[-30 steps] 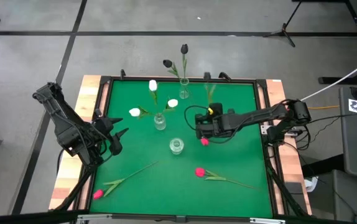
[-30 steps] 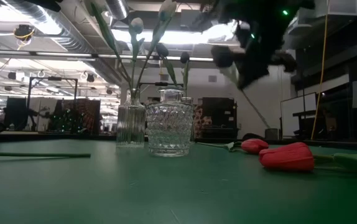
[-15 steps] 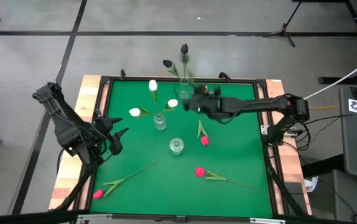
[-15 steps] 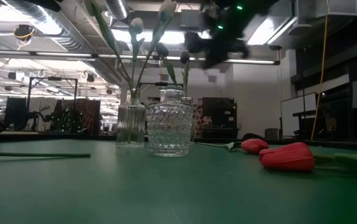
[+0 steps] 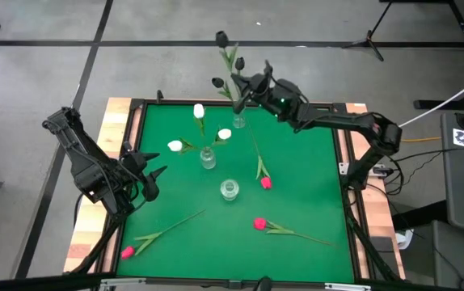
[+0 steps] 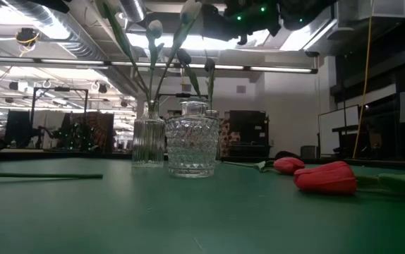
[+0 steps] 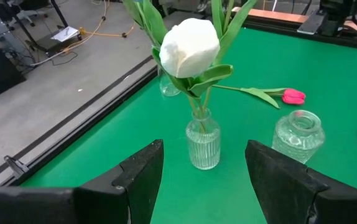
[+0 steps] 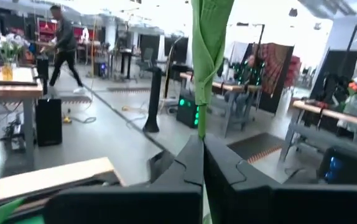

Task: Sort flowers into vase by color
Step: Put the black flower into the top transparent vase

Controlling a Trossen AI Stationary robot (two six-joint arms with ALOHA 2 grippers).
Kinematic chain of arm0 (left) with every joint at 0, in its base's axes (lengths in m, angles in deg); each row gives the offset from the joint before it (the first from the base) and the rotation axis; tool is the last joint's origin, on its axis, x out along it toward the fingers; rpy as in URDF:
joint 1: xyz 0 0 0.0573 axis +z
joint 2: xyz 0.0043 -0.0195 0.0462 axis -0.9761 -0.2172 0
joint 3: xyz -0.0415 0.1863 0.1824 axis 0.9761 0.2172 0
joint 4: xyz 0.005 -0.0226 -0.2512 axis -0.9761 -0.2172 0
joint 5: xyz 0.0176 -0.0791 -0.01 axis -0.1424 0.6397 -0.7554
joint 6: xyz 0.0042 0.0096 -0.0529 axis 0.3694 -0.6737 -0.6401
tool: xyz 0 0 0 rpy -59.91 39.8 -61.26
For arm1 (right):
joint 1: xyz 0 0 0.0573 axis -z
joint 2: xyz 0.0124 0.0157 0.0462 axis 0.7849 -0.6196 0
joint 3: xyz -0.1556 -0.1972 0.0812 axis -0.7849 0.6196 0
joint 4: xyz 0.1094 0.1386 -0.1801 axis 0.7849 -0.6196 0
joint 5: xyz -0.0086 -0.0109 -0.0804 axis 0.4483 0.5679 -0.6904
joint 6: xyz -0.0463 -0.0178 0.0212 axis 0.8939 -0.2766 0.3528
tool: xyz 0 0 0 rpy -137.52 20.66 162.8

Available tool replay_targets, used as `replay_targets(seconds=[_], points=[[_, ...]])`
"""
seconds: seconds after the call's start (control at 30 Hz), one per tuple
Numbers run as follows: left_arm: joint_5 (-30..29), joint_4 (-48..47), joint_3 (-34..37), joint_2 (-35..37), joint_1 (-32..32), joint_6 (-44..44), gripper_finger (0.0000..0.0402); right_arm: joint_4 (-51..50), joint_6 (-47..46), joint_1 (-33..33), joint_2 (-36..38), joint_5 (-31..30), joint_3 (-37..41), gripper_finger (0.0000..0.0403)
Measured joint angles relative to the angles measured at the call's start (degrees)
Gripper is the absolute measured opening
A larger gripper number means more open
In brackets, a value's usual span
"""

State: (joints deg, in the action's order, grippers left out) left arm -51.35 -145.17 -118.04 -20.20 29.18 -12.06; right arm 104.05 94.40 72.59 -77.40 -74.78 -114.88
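Observation:
My right gripper (image 5: 248, 89) is high over the table's far edge, shut on a black tulip (image 5: 221, 36) that stands upright. It is beside the slim far vase (image 5: 238, 123), from which two more black tulips (image 5: 216, 82) rise. In the low view this gripper (image 6: 248, 15) shows dark at the top. White tulips (image 5: 199, 111) stand in a ribbed vase (image 5: 208, 158). A round glass vase (image 5: 229, 190) holds nothing. Three pink tulips (image 5: 264, 183) (image 5: 259, 223) (image 5: 127, 252) lie flat on the mat. My left gripper (image 5: 153, 179) waits open at the left side, facing the white tulips (image 7: 190, 46). My right gripper pinches the black tulip's green stem (image 8: 202, 127) between its two shut fingers (image 8: 178, 168). The fingers reach in level from the table's right and lie across the stem. The flower is lifted clear and upright, its leaf (image 8: 211, 31) rising above the fingers.
A black frame and wooden border (image 5: 127, 113) run round the green mat (image 5: 313, 186). The three vases stand close together in the middle and far part. The near half holds only the lying pink tulips. A person (image 8: 63, 43) walks in the room far behind.
My right gripper, still shut on the black tulip, has swung from the middle of the mat toward the far edge and risen. The tulip has turned from slanting low to upright, its head now high above the far vase. The pink tulip beneath the arm has stayed on the mat.

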Motion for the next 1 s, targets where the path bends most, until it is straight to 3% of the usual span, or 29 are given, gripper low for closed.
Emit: replay_targets(seconds=[0.17, 0.33, 0.6, 1.0], points=[[0.00, -0.19, 0.00, 0.00, 0.00, -0.01, 0.0224, 4.15, 1.79, 2.39, -0.18, 2.64, 0.07, 0.0000], [0.00, -0.29, 0.00, 0.00, 0.00, 0.00, 0.0224, 7.64, 2.57, 4.35, -0.18, 9.10, 0.09, 0.0000], [0.02, -0.38, 0.00, 0.00, 1.39, 0.02, 0.0224, 0.60, 2.80, 6.36, -0.62, 13.28, 1.81, 0.0000], [0.02, -0.44, 0.00, -0.02, 7.70, 2.12, 0.0224, 34.84, -4.96, 7.17, -0.67, 10.61, 22.45, 0.0000]])
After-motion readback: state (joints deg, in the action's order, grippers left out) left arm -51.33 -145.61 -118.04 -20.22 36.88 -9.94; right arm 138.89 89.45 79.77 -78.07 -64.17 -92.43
